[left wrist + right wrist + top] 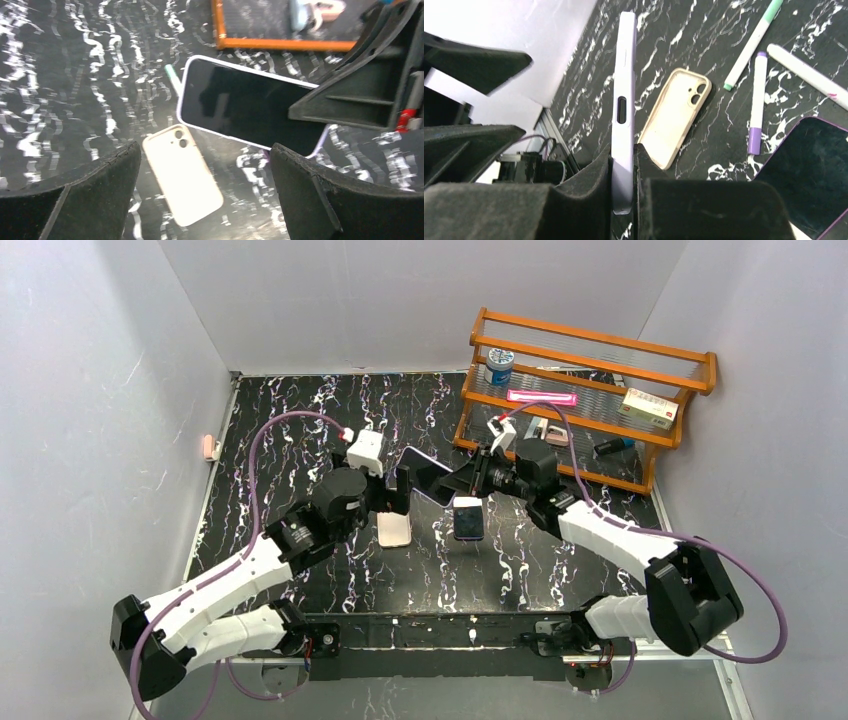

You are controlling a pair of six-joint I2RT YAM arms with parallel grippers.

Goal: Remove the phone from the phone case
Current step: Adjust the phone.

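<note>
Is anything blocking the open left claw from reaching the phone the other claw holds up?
Nothing visible. The phone hangs in open air ahead of the left claw; the empty case lies below it.

White walls (400, 300), black marbled tabletop (290, 410)

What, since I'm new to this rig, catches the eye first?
A phone hangs above the middle of the table, clamped in the right gripper. Nearby the empty cream case lies flat on the black marbled top, under the open left gripper. An orange rack stands at the back right.
</note>
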